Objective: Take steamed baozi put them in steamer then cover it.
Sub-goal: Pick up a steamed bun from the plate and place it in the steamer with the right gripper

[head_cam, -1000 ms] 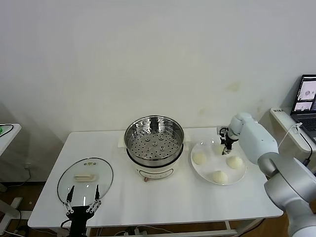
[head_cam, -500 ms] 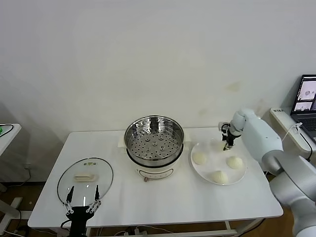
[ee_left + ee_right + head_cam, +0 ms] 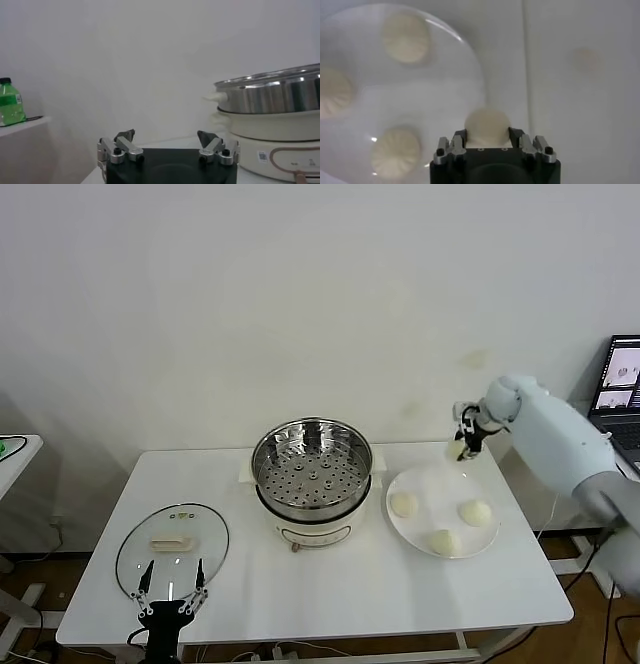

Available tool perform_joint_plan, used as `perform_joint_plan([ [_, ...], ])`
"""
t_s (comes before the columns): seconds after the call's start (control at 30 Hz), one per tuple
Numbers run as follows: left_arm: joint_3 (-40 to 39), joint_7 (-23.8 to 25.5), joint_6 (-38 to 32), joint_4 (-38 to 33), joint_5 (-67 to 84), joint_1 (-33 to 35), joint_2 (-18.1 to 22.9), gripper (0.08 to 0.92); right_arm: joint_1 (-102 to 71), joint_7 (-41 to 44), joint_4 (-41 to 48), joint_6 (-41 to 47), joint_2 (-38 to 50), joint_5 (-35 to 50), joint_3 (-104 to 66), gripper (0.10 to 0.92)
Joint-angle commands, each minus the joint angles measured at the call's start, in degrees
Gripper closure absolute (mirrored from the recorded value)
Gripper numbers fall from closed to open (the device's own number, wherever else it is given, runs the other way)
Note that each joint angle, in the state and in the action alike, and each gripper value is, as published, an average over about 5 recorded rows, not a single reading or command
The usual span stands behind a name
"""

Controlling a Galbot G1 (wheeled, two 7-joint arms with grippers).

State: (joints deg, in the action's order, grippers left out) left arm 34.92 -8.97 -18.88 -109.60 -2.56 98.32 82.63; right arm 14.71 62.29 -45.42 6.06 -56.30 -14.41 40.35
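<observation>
The right arm (image 3: 560, 439) is clad in smooth white-grey rounded shells. Each gripper (image 3: 167, 150) is built on a black block, with silver finger mounts fastened by dark screws.

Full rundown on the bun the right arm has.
The bun is small, round, smooth and cream-white, dough-like. It sits clamped between the fingers of the right pincer, lifted clear above the far edge of the white plate, touching nothing else. Three matching buns lie on the plate below it.
</observation>
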Motion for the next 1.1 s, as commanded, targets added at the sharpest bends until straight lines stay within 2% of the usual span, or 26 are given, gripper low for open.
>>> perform_joint_plan([
  [0.03,0.25,-0.08,0.02,-0.19,-0.12,0.01,0.23,0.177,7.75,0.38,-7.53,0.91,1.83,6.94,6.75,0.482],
  [0.7,2.11,-0.37,-0.18,0.32,0.50,0.13,0.41,0.177,14.01,2.50,-10.71,-4.21,-12.03,11.36,11.37,0.482],
  [1.1,2.15,-0.05,0.60,-1.37,2.46,1.24,-0.08,0.177,10.34,0.24,-8.20,-11.98,-16.30,9.82,15.89,0.479],
])
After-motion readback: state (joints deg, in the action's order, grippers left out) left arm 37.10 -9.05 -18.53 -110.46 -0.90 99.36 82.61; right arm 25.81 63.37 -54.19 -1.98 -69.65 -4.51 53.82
